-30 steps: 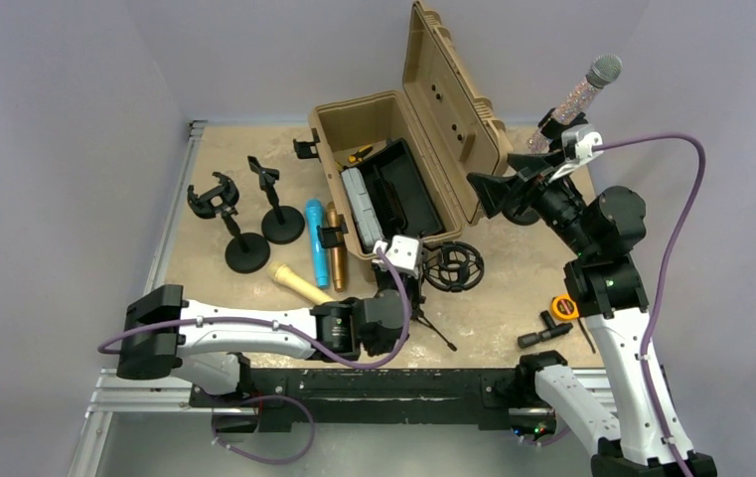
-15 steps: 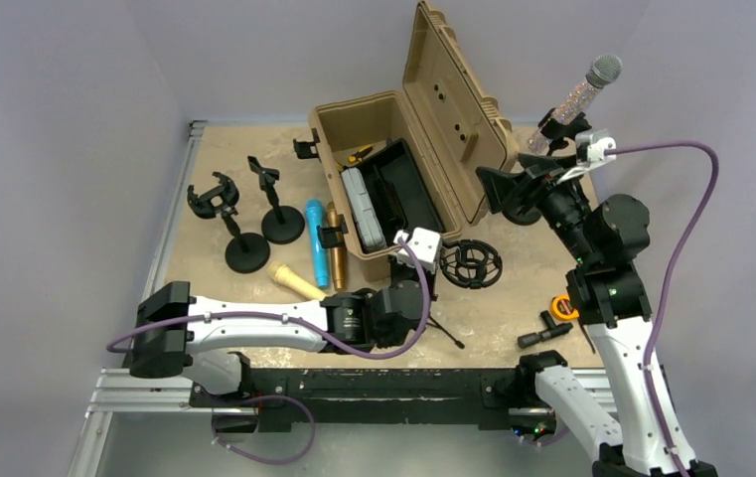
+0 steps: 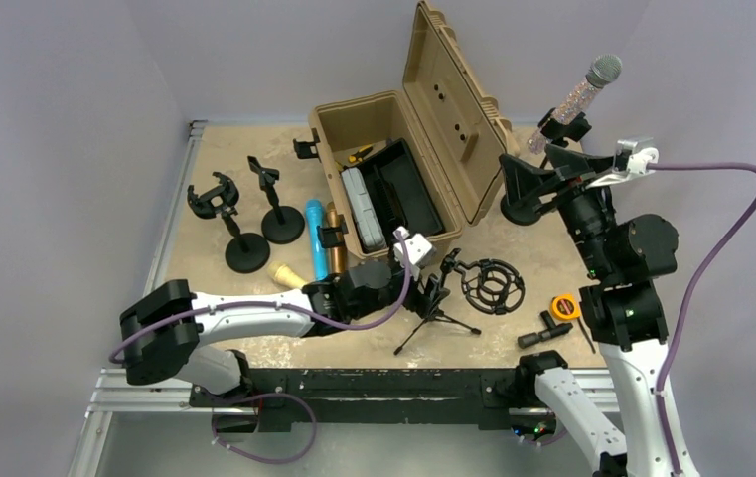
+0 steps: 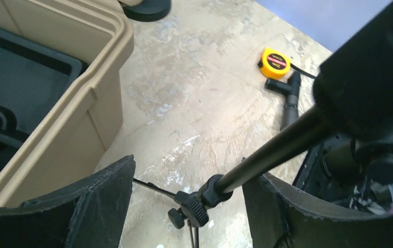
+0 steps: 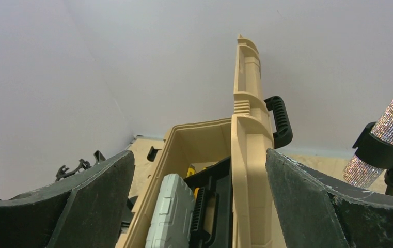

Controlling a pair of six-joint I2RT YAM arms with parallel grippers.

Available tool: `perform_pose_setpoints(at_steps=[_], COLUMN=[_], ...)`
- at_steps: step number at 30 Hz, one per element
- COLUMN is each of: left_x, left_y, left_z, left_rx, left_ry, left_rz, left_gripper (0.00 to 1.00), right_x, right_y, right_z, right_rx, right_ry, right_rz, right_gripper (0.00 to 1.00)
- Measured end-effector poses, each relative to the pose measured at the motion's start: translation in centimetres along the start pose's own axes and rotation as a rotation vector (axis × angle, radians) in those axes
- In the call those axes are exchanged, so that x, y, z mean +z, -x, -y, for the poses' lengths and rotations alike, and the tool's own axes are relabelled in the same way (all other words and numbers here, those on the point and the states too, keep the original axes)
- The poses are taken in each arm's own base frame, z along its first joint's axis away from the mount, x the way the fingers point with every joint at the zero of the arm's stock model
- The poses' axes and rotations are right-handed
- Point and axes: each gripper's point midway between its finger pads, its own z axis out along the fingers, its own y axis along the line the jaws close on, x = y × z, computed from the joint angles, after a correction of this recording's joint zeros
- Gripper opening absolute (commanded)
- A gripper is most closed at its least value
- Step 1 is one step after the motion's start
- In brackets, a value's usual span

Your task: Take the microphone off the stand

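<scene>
Glittery silver microphone point(image 3: 592, 84) with a grey mesh head sits tilted upward in the black clip point(image 3: 564, 127) of a black round-base stand point(image 3: 515, 213). It is at the far right of the sandy tabletop point(image 3: 542, 268), beside the raised lid of the open tan plastic case point(image 3: 453, 99). Nothing grips it. The right end effector point(image 5: 199, 152) is spread wide, empty, near the stand. The left end effector point(image 4: 189, 175) is open, with the pole of a thin black tripod point(image 4: 266, 155) between its fingers, unclamped. Black ring shock mount point(image 3: 493, 286) on the tripod head. Yellow tape measure point(image 4: 275, 62) lies nearby.
</scene>
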Motion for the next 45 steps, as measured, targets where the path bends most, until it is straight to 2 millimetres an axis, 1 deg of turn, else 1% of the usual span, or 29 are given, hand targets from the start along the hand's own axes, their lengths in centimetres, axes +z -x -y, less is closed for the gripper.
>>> perform_pose_setpoints(at_steps=[2,4,6,8,9,12,14,16,17,18,22,24,25,27,28,29,32,38,40,42,45], left_x=[-0.2,-0.9,-1.3,-1.6,-1.7,-2.0,-1.7,-1.1,-0.8,-0.6,-0.1,-0.2,-0.2,0.0,-0.2,-0.5,-1.3,-2.9,-2.9,-2.5,-1.5], left_y=[-0.1,0.1,1.2,2.4,3.0,3.5,3.6,3.8,3.9,4.0,4.1,4.2,4.1,5.1,5.8,6.0,5.3,3.3,3.1,3.3,3.9], left_z=[-0.3,-0.4,-1.4,-1.7,-1.7,-1.0,-0.1,0.8,1.3,1.7,3.0,3.5,3.6,3.4,3.2,3.0,3.0,6.2,6.5,6.0,4.4], left_rx=[-0.001,-0.014,-0.025,-0.028,-0.027,-0.015,-0.009,-0.004,0.000,-0.002,-0.012,-0.015,-0.011,0.046,0.037,0.029,0.031,0.084,0.110,0.141,0.182], left_ry=[-0.064,-0.158,-0.182,-0.246,-0.284,-0.395,-0.466,-0.539,-0.579,-0.603,-0.712,-0.747,-0.756,-0.743,-0.722,-0.699,-0.614,-0.451,-0.367,-0.217,-0.008], left_rz=[0.002,0.014,0.043,0.075,0.089,0.096,0.083,0.071,0.067,0.062,0.040,0.035,0.035,0.093,0.108,0.112,0.105,0.118,0.136,0.176,0.222], left_gripper=[0.73,0.71,0.70,0.68,0.68,0.67,0.66,0.62,0.59,0.53,0.28,0.08,0.01,0.00,0.00,0.00,0.00,0.00,0.00,0.00,0.00], right_x=[0.2,0.4,0.6,0.6,0.6,0.7,0.8,0.8,0.8,0.8,0.7,0.7,0.7,0.7,0.7,0.7,0.7,0.9,0.9,0.9,0.9], right_y=[-0.2,-0.5,-0.7,-0.8,-0.8,-0.9,-1.0,-1.0,-1.0,-1.0,-0.9,-0.9,-0.9,-0.9,-0.9,-0.9,-0.9,-1.0,-1.0,-1.0,-0.9], right_z=[0.1,0.2,0.3,0.3,0.3,0.3,0.4,0.4,0.4,0.4,0.4,0.4,0.4,0.4,0.4,0.4,0.4,0.5,0.5,0.5,0.4], right_rx=[0.001,0.002,0.003,0.000,-0.001,-0.005,-0.009,-0.013,-0.015,-0.016,-0.020,-0.020,-0.021,-0.023,-0.023,-0.023,-0.027,-0.031,-0.033,-0.034,-0.035], right_ry=[-0.002,-0.003,-0.004,-0.004,-0.003,-0.001,-0.002,-0.003,-0.002,-0.002,-0.001,-0.001,-0.001,-0.001,-0.001,-0.001,-0.001,-0.001,-0.001,-0.001,0.003], right_rz=[-0.006,-0.014,-0.022,-0.024,-0.024,-0.028,-0.031,-0.032,-0.032,-0.031,-0.029,-0.029,-0.029,-0.029,-0.029,-0.029,-0.029,-0.030,-0.030,-0.029,-0.027], right_gripper=[0.96,0.96,0.96,0.96,0.96,0.96,0.96,0.96,0.96,0.96,0.96,0.96,0.96,0.96,0.96,0.96,0.96,0.96,0.96,0.96,0.96])
